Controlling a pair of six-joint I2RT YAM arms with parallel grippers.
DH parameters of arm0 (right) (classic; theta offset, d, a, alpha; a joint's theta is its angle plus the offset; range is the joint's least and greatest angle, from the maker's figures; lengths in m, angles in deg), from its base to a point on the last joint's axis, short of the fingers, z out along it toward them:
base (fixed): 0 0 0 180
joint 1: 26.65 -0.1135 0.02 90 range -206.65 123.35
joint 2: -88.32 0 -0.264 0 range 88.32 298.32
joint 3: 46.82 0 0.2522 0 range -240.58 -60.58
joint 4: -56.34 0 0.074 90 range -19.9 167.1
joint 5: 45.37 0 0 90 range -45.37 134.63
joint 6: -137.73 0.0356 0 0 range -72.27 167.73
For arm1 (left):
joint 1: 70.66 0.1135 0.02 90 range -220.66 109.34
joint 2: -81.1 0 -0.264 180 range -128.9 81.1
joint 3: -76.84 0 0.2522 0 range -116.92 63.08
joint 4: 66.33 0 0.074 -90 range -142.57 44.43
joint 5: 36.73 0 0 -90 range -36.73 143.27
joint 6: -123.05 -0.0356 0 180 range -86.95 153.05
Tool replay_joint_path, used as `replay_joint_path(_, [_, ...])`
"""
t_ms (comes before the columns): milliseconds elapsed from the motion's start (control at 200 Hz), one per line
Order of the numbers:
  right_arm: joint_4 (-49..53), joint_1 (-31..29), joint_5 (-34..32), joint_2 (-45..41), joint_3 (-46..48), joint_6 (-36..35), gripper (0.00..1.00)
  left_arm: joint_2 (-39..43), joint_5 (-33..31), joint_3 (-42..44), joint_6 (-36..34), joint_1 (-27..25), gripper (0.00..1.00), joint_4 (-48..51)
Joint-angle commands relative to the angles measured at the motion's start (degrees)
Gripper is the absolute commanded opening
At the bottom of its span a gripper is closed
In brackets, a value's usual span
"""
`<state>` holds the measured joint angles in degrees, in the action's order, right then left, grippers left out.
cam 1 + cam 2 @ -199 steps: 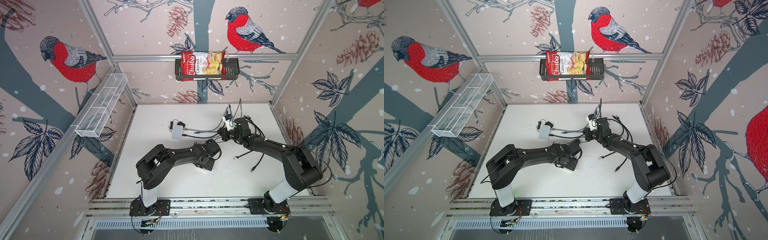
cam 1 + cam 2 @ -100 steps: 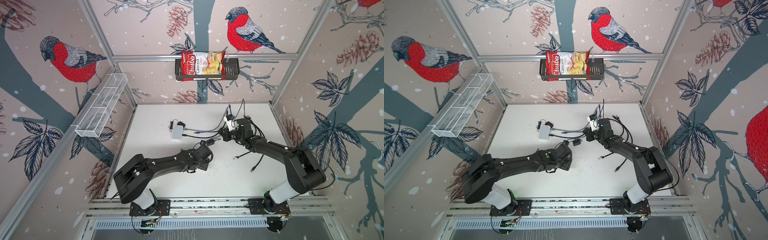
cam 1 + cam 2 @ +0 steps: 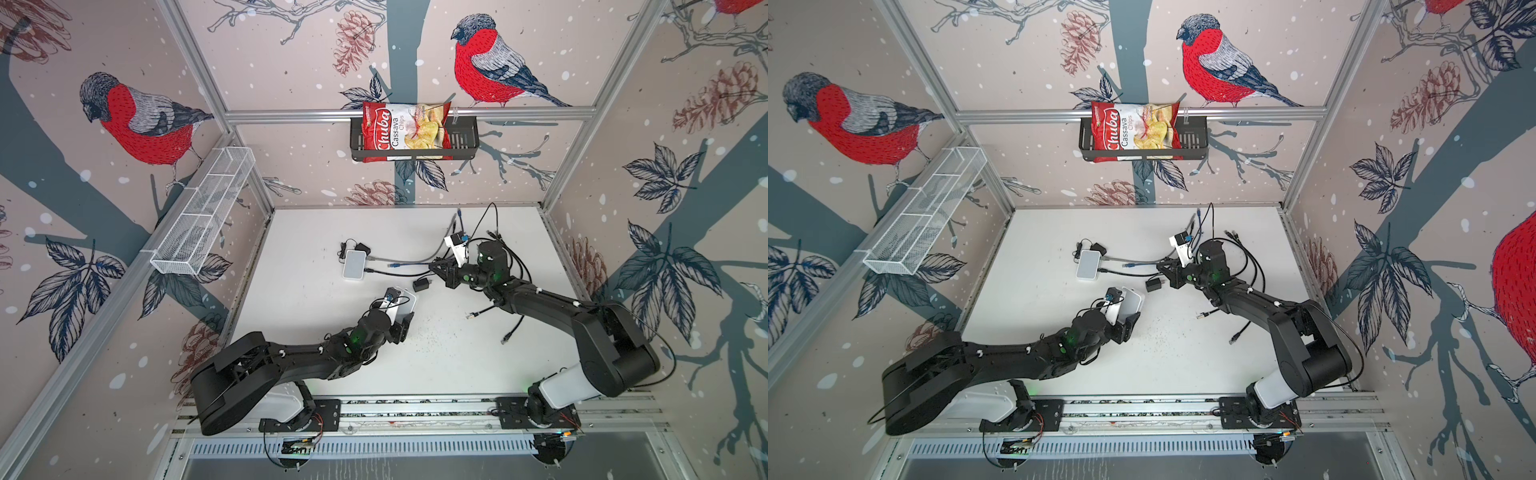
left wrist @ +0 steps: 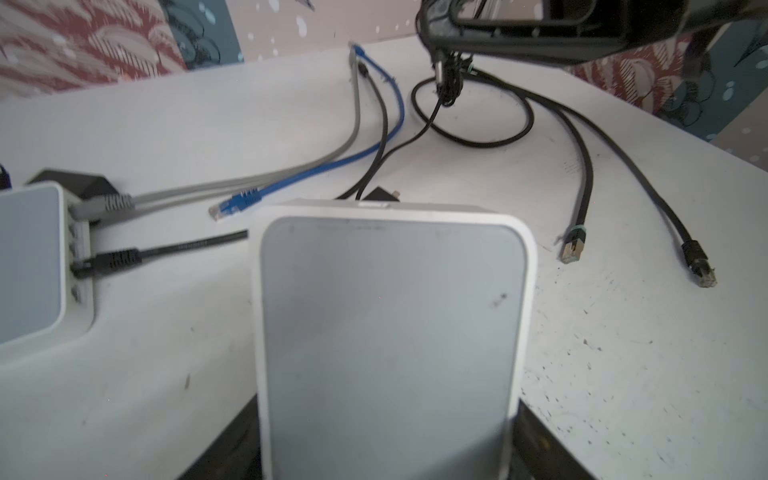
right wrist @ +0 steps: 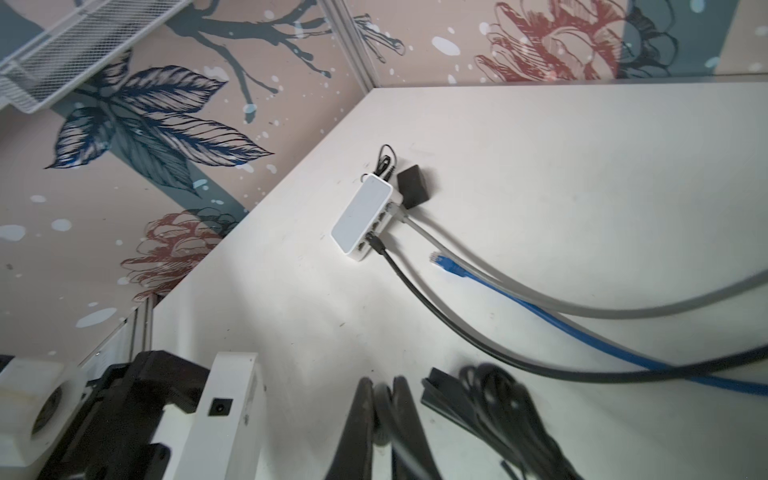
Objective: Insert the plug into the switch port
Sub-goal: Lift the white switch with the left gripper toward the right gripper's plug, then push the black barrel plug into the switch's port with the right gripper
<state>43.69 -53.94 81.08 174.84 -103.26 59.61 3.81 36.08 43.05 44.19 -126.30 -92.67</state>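
My left gripper (image 3: 401,319) is shut on a white switch (image 3: 404,304) and holds it tilted above the table's middle; the switch's pale face (image 4: 386,324) fills the left wrist view. A round dark port (image 5: 219,407) shows on its narrow side in the right wrist view. My right gripper (image 3: 436,268) hovers just right of the switch, apart from it. Its fingers (image 5: 405,411) are shut on the blurred dark plug (image 5: 383,409) of a black cable. That cable's black adapter block (image 3: 420,285) lies on the table between the two grippers.
A second white switch (image 3: 354,264) lies at the back left with a grey and a black cable plugged in. A loose blue cable end (image 3: 392,264) lies beside it. Loose black cables (image 3: 509,332) trail at the right. A bundled cable (image 5: 498,411) sits by my right fingers.
My left arm has risen, carrying the switch with it. The right gripper has barely shifted and keeps its grip.
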Motion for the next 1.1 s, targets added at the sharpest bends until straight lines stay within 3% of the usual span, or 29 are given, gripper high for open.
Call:
replay_joint_path(0, [-5.9, -1.3, 2.5, -1.8, 1.3, -1.3, 0.04, -2.1, -0.5, 0.1, -9.0, 0.0, 0.56, -18.5])
replay_joint_path(550, [-12.0, -5.1, 4.0, -9.3, 7.1, -1.9, 0.04, -15.4, 2.1, 3.9, -16.7, 0.1, 0.56, -45.2])
replay_joint_path(1096, [-17.4, -6.9, 5.0, -10.8, 8.7, -0.7, 0.04, -15.9, 2.6, 2.9, -16.7, 0.0, 0.56, -41.1])
